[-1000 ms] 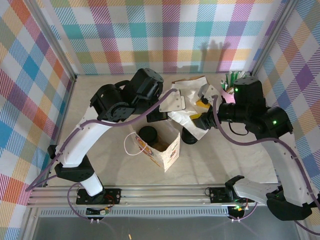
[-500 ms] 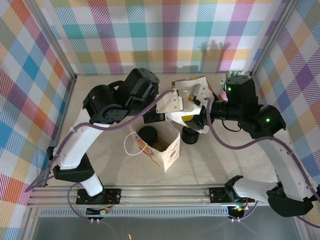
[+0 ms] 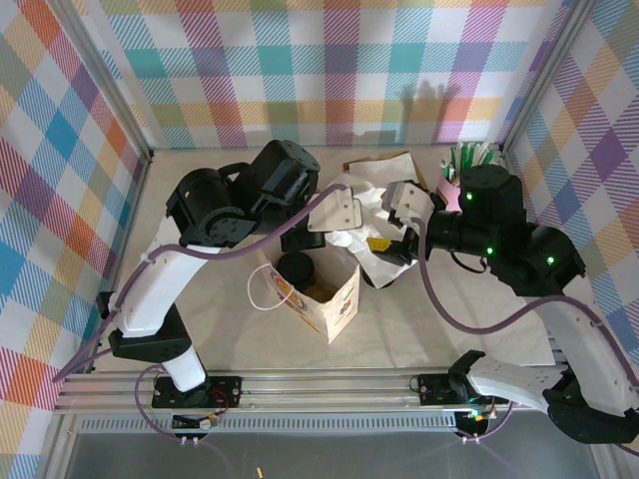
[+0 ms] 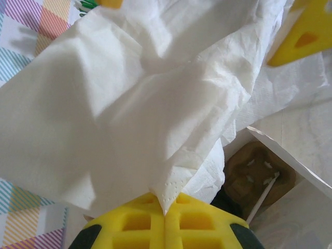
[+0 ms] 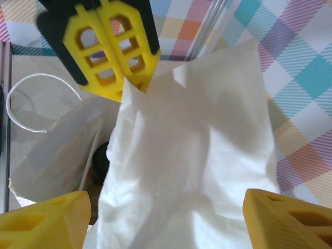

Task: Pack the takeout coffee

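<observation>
Left gripper [image 4: 165, 210] clamps the white napkin [image 4: 129, 104]; right gripper [image 5: 166, 210] stands wide, fingers either side of it.

My right claw [image 5: 166, 218] is hovering to the right of the paper bag [image 3: 326, 299]. My left claw [image 4: 165, 199] is edging slightly left and nearer, closed on the napkin near the bag's far rim. The napkin [image 3: 361, 222] strung between the two claws is bunching and sagging lower beside the bag's right side, and it is now draping over more of the black lid [image 3: 372, 278] standing there.
</observation>
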